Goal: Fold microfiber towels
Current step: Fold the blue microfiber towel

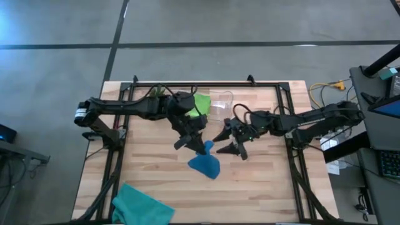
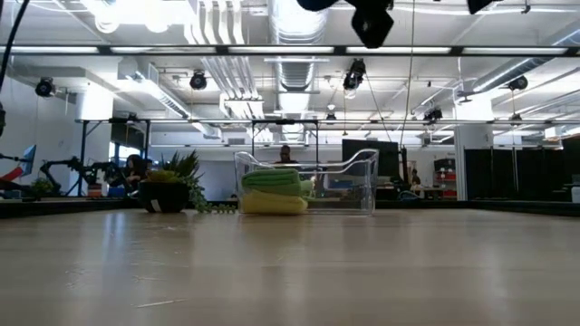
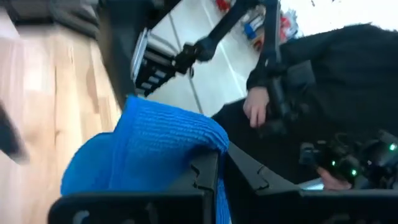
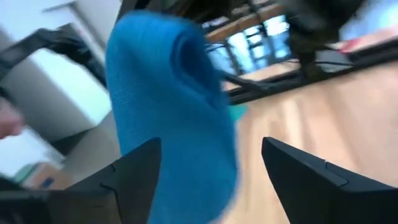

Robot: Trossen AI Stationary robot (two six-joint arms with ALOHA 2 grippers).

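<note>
My left gripper [image 1: 201, 142] is shut on the blue towel [image 1: 205, 165] above the middle of the table. The towel also shows in the left wrist view [image 3: 143, 149]. My right gripper [image 1: 228, 142] is open just right of it. In the right wrist view [image 4: 210, 144] its fingers stand on either side of the bunched blue towel [image 4: 168, 93]; whether they touch it I cannot tell. The teal towel [image 1: 140, 206] lies crumpled at the near left edge. The lime green towel [image 2: 272, 179] lies folded on the yellow towel [image 2: 270, 203] inside the clear bin [image 2: 358, 186]. My left gripper pinches a bunched upper part of the blue towel [image 3: 208, 146] between its two fingers; one layer or several, I cannot tell. The fingers come slanting down from the table's far left. The towel hangs slack below them; whether its lower end rests on the table I cannot tell.
The clear bin [image 1: 220, 103] stands at the far middle of the table, with a small potted plant [image 1: 159, 92] to its left. A person in dark clothing, both hands [image 3: 255, 109] showing, is beyond the table. Bare wood lies at the near right.
</note>
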